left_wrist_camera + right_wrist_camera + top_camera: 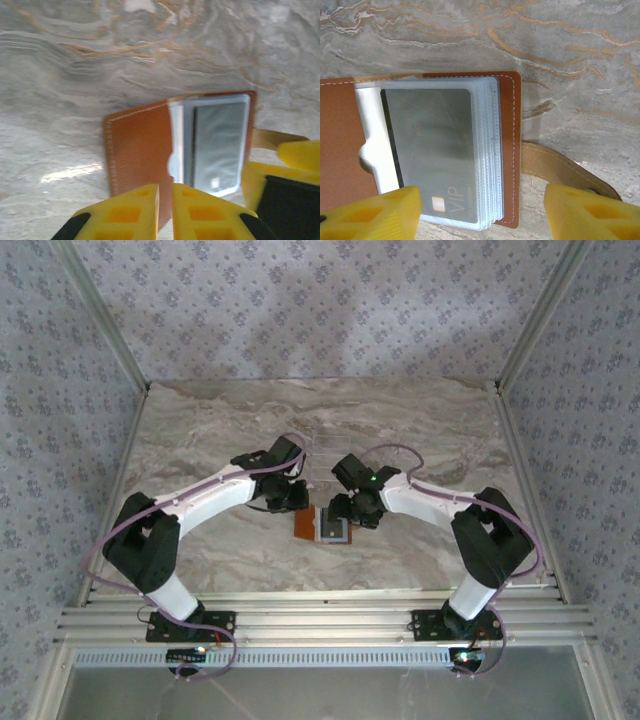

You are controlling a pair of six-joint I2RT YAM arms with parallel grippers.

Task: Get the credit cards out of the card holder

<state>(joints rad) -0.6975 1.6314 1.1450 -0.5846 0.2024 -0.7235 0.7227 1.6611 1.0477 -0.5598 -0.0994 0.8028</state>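
Near the centre of the overhead frame, slightly below the middle, the card holder (318, 527) lies open and flat on the marble table (200, 450), with both arms bent inward over it. From that height the left gripper (290, 498) hangs at the holder's upper left and the right gripper (352, 512) at its upper right, but the fingers are too small to read.

The wrist cameras supply that detail. At the bottom of the left wrist frame, the left gripper (165, 192) has its yellow fingers drawn almost together, with only a thin slit between them, right at the lower edge of the card holder's (140, 155) orange-brown flap. Whether they pinch the leather I cannot tell. The right gripper's yellow fingers (300, 155) intrude at the right edge of this frame, beside the strap tab (272, 137).

The right wrist frame shows the right gripper (480, 200) with its fingers spread wide, one in each lower corner, gripping nothing and straddling the sleeve side of the card holder (512, 150). This view alone makes the contents legible: a stack of clear plastic sleeves (490, 150) with a greyish credit card (435, 150) in the front one, bearing "VIP" and a small gold chip. A dark strip runs along the card's left edge. The strap tab (560, 165) curves off to the lower right.
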